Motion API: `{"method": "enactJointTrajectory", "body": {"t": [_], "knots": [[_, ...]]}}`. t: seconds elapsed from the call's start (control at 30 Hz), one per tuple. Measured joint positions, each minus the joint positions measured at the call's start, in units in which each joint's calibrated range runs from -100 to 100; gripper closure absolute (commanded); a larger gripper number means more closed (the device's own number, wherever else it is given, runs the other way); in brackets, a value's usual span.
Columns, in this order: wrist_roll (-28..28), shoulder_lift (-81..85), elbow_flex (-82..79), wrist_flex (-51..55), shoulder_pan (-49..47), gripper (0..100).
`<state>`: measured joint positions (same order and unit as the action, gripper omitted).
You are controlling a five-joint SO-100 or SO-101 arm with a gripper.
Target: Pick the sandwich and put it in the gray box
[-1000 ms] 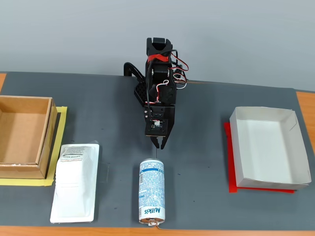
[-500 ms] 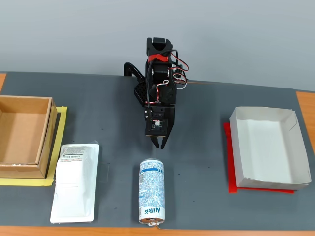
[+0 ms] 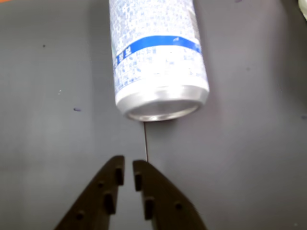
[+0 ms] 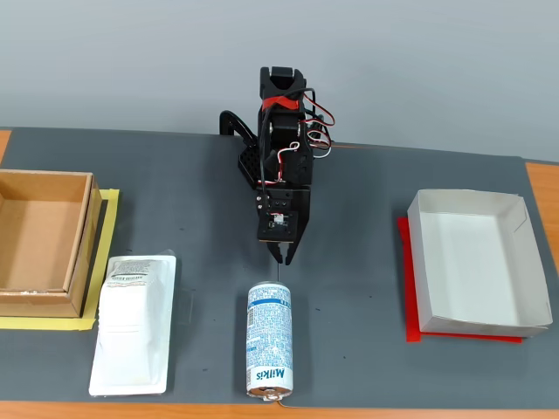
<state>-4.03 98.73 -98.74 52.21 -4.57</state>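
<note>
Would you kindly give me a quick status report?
Pincer nearly shut, empty, above the mat. Flat white plastic sandwich packet untouched, beside the brown cardboard box. Blue-white Milkis can lies just ahead of pincer.

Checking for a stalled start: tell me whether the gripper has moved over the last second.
No. In the fixed view the gripper hangs just above the top end of the Milkis can, at the same gap as a second ago.

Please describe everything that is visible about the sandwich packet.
The sandwich is a flat, white, rectangular packet, plastic by its look, with a gray printed label at its far end. It lies flat on the dark mat, beside the brown box and left of the can in the fixed view. Nothing touches it.
</note>
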Motion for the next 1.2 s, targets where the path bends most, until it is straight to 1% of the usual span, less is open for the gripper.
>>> {"method": "enactJointTrajectory", "body": {"t": [0.3,0.4,0.7,0.87,1.2], "knots": [[0.15,-1.53,1.62,0.0,-1.11,98],[0.15,-7.39,5.12,0.0,-1.11,98],[0.24,-24.3,22.63,0.0,-1.77,98],[3.13,-30.67,31.88,0.0,-1.03,98],[9.91,-46.64,46.43,0.0,7.81,98]]}}
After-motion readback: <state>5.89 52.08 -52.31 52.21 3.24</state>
